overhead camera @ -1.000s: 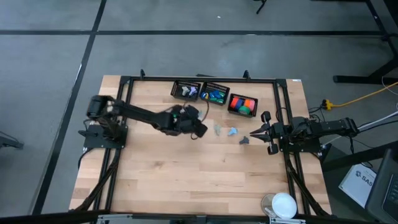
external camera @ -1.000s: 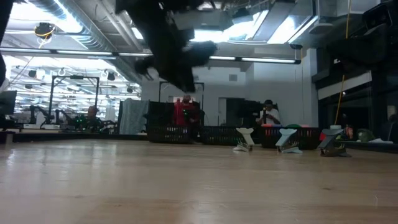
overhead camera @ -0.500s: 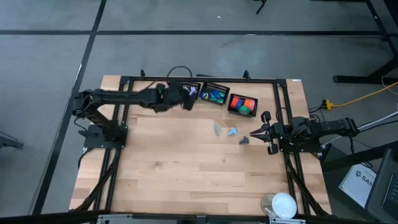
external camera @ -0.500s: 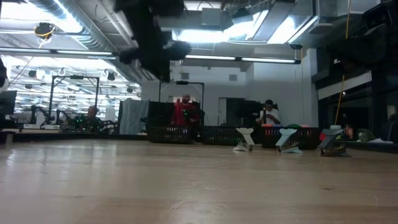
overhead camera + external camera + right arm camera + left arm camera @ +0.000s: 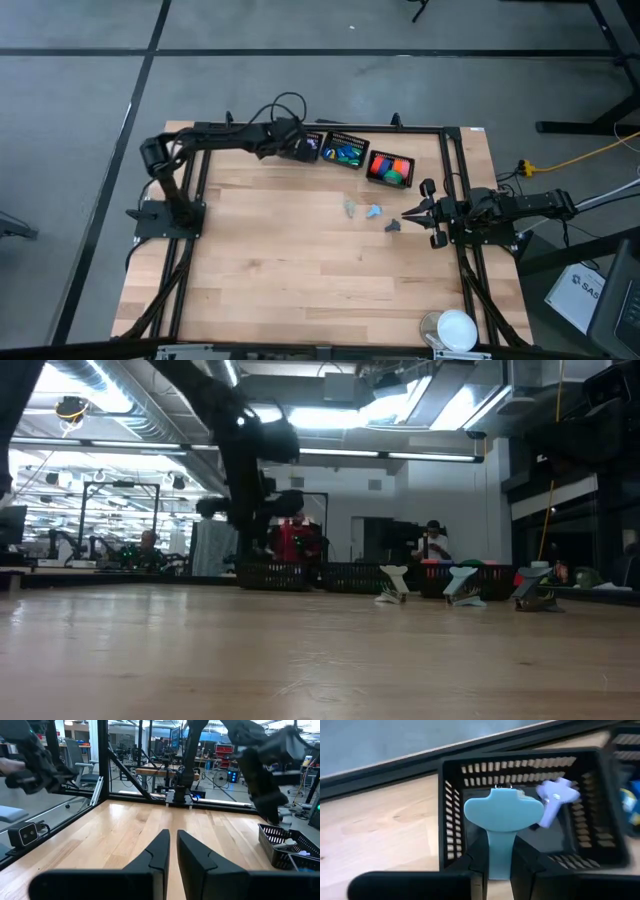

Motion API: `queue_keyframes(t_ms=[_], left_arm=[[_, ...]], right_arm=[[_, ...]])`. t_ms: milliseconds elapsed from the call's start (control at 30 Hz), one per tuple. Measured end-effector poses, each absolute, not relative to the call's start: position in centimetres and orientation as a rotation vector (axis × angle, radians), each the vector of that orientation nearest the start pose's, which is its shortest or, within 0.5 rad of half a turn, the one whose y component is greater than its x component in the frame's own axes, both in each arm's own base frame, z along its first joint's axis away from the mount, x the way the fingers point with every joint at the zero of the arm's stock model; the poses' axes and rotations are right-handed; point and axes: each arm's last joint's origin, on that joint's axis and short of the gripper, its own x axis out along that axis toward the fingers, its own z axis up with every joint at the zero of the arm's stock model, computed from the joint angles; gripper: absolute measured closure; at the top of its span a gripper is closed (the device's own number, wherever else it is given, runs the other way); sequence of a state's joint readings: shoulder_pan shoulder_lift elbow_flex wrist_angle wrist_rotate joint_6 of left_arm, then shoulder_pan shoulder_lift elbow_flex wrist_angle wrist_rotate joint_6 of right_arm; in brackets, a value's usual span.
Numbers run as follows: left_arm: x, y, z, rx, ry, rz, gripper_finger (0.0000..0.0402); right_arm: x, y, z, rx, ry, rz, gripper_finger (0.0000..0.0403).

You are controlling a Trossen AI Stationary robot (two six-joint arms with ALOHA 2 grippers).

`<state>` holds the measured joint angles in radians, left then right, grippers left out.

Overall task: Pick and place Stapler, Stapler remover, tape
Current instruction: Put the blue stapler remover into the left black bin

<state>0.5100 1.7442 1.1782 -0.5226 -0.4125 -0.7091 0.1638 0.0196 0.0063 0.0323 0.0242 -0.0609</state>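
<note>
My left gripper point(image 5: 291, 148) hangs over the leftmost black basket point(image 5: 301, 145) at the table's far edge, shut on a light-blue stapler remover point(image 5: 503, 812). A lavender stapler remover point(image 5: 555, 800) lies inside that basket point(image 5: 451, 820). The middle basket point(image 5: 345, 153) holds blue, green and yellow tape pieces. The right basket point(image 5: 390, 167) holds red, orange, blue and green rolls of tape. Three stapler removers point(image 5: 374, 211) stand on the wood right of centre. My right gripper point(image 5: 412, 212) waits shut at the table's right edge. My left gripper pinches the light-blue stapler remover by its narrow stem point(image 5: 499, 854) between its two fingers. The fingers slant down from the table's left side. The remover's wide head point(image 5: 503, 810) sticks out past the fingertips, lifted clear above the basket's inside.
A black frame rail point(image 5: 330, 127) runs along the far edge behind the baskets. A white round thing point(image 5: 457, 328) sits at the near right corner. Bare wood point(image 5: 280, 260) spreads over the table's middle and near side.
My left gripper has swung from the table's middle toward the far edge and somewhat left, carrying the light-blue stapler remover, and now hangs over the leftmost basket. It has stayed shut on the remover and has rolled somewhat on the way.
</note>
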Motion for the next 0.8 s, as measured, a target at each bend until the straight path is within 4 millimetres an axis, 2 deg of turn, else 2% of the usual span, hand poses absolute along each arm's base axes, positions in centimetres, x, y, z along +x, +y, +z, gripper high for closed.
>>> queue_keyframes(t_ms=[100, 267, 800], left_arm=[[30.1, 19.2, 18.7, -0.683, 0.778, 1.183, 0.0362], [29.8, 20.1, 17.7, -0.710, 0.787, 1.206, 0.0362], [29.7, 20.3, 17.6, -0.739, 0.763, 1.245, 0.0353]], right_arm=[[9.7, 1.5, 16.7, -0.059, -0.023, 0.139, 0.0363], [9.7, 1.5, 16.7, -0.059, -0.023, 0.139, 0.0363], [9.7, 1.5, 16.7, -0.059, -0.023, 0.139, 0.0363]])
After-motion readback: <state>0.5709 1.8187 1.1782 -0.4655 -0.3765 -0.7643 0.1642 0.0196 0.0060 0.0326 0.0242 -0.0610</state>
